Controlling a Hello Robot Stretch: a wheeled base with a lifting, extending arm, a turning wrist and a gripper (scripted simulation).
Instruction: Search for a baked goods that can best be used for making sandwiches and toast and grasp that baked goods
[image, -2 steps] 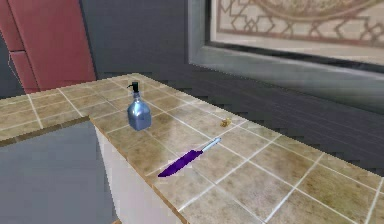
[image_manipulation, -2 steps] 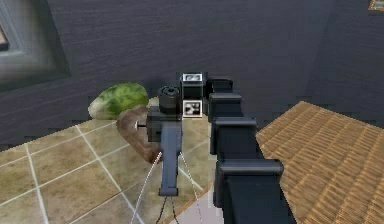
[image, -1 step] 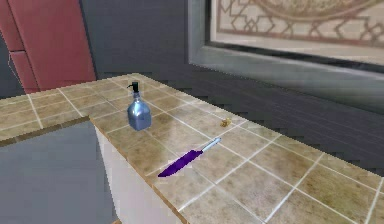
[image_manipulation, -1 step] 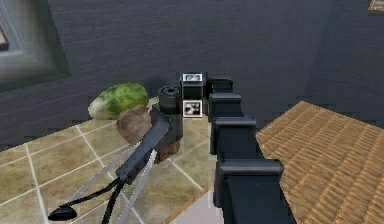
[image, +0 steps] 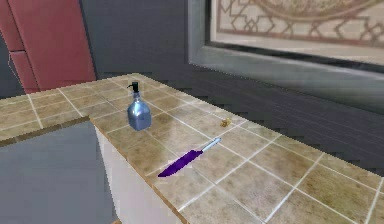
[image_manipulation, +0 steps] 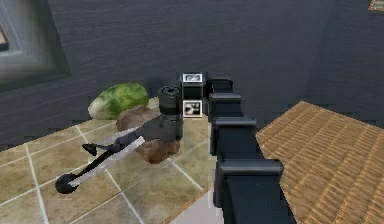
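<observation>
Seemingly a loaf (image_manipulation: 157, 150) — brown, rounded, lumpy — on the tiled counter (image_manipulation: 30, 170).

We are seeing a bottle (image: 137, 110) standing on the counter (image: 280, 180), a knife (image: 188, 158) lying before it, and a lettuce (image_manipulation: 118, 99) sitting behind a loaf (image_manipulation: 158, 150).

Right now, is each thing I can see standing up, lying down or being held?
spray bottle, standing upright on the counter.
purple-bladed knife, lying flat on the counter.
green leafy lump, resting on the counter.
brown lump, lying on the counter.
gripper, at the brown lump; cannot tell whether it holds anything.
</observation>
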